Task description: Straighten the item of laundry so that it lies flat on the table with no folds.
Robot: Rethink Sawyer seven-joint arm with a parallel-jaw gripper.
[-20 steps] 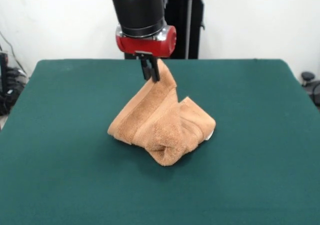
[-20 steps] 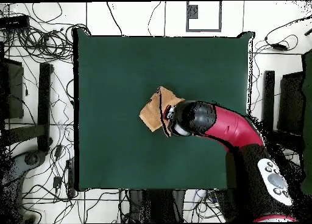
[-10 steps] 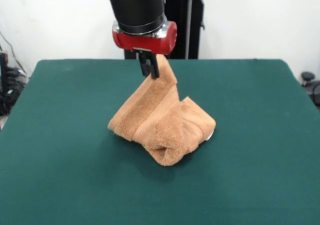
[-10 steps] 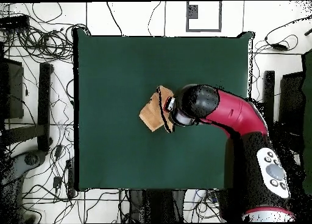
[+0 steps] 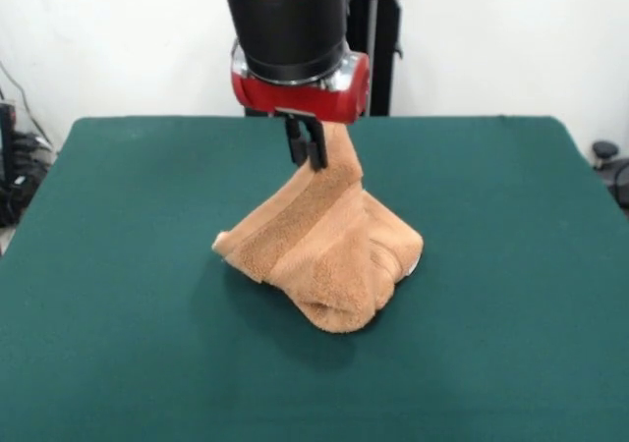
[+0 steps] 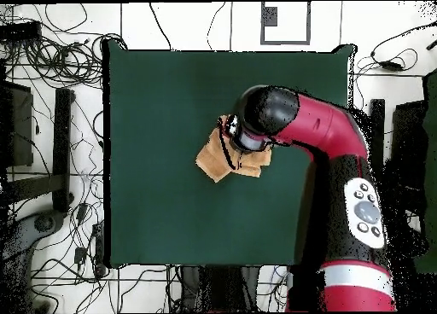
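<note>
One light orange-tan terry towel (image 5: 324, 255) is bunched in folds near the middle of the dark green felt-topped rectangular table (image 5: 118, 344), well clear of every edge. Its raised upper corner is pinched between the closed fingers of the black gripper (image 5: 307, 147) under the red-and-black arm (image 6: 316, 136).
</note>
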